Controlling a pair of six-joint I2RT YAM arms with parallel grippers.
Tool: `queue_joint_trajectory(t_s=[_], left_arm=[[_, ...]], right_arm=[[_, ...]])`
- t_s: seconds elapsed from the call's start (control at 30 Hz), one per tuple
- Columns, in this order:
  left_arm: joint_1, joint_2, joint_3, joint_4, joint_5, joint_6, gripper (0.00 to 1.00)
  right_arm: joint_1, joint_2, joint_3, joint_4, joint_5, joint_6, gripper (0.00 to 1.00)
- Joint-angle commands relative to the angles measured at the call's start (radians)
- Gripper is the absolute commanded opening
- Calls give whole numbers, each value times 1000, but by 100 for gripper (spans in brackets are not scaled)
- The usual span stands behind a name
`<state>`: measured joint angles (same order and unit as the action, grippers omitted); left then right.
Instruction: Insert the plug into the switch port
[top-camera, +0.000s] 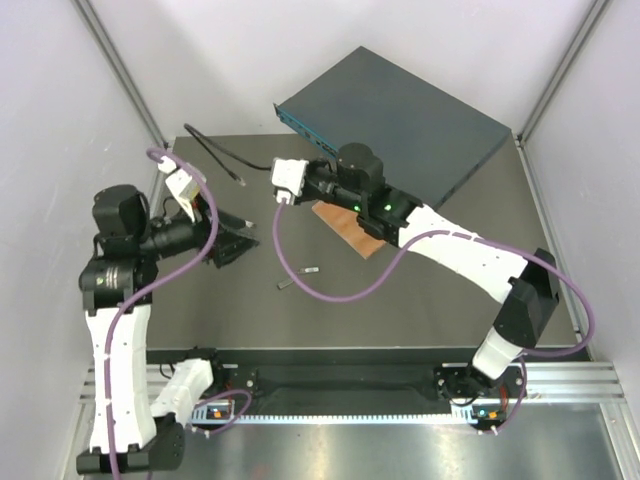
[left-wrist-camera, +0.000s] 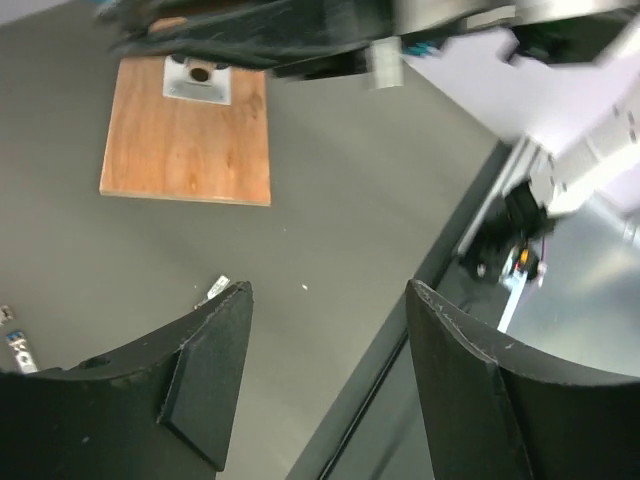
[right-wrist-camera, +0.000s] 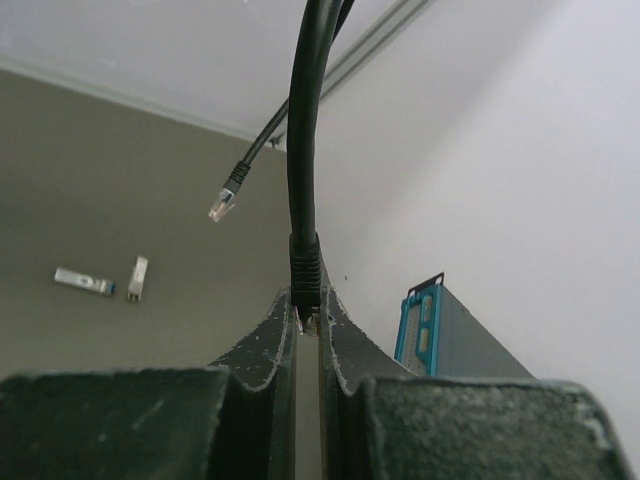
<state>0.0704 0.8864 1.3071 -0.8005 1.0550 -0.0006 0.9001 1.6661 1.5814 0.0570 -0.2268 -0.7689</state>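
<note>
My right gripper (right-wrist-camera: 308, 305) is shut on the plug (right-wrist-camera: 313, 320); only a pale sliver shows between the fingertips, under the black boot. The thin black cable (right-wrist-camera: 300, 150) rises from it and loops back to a free pale plug (right-wrist-camera: 221, 206) over the table. The dark blue-grey switch (top-camera: 400, 115) lies at the back right. Its teal port face (top-camera: 300, 120) shows end-on in the right wrist view (right-wrist-camera: 418, 322), to the right of the fingers and apart from them. In the top view the right gripper (top-camera: 290, 168) is just in front of the switch's left corner. My left gripper (left-wrist-camera: 330, 300) is open and empty over the table's left side (top-camera: 235, 240).
A brown wooden board (top-camera: 350, 228) lies partly under the right arm and shows in the left wrist view (left-wrist-camera: 185, 140). Loose grey pieces (top-camera: 298, 276) lie mid-table, also seen in the right wrist view (right-wrist-camera: 83, 282). Walls close in behind the switch.
</note>
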Motion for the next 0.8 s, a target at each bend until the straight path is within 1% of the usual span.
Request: queue_joint_trajectory(t_s=[0.0,0.03,0.07,0.1,0.13,0.17,0.23,0.27,0.3,0.33,0.37,0.4,0.43,0.47,0.5,0.53,0.57,0.6,0.7,0.77], left_arm=[[-1,-50,118,-232,94,262,67],[-1,-67,133,-203,103,226,66],[-1,-76,159,-127,108,147,65],[-1,-84,170,-82,108,101,65],[-1,-92,178,-36,97,5,65],[0,-93,193,57,83,-66,65],[-1,-66,216,96,15,-142,65],[-1,-46,251,96,-6,-171,64],[0,-24,277,51,-29,-171,62],[-1,23,299,25,-89,-158,61],[-1,49,337,-8,-119,-142,60],[-1,75,359,-61,-139,-109,58],[0,121,374,-144,-162,-40,58],[-1,140,386,-181,-171,-20,58],[-1,157,391,-215,-171,6,58],[-3,180,391,-271,-162,75,58],[-3,187,389,-291,-138,103,58],[-4,190,385,-308,-135,128,58],[-15,194,356,-356,-138,212,59],[-24,184,318,-379,-153,269,59]], right_arm=[[0,-72,-44,-11,-2,-128,0],[3,-75,-55,-13,9,-139,0],[5,-81,-64,-16,14,-170,0],[5,-83,-84,-20,20,-190,0],[14,-86,-95,-17,36,-225,0],[20,-98,-107,-14,43,-239,0],[46,-109,-152,4,72,-279,0],[60,-123,-173,48,93,-329,0],[75,-132,-223,81,112,-360,0],[104,-141,-253,117,156,-387,0],[118,-157,-283,206,179,-447,0],[137,-163,-341,254,205,-479,0],[167,-167,-371,303,266,-515,0],[183,-170,-395,358,292,-582,0],[197,-170,-446,456,317,-616,0],[219,-169,-469,507,351,-650,0],[227,-169,-494,558,360,-712,0],[235,-164,-526,633,371,-737,0],[258,-137,-555,736,425,-811,0],[269,-106,-561,835,460,-855,0]])
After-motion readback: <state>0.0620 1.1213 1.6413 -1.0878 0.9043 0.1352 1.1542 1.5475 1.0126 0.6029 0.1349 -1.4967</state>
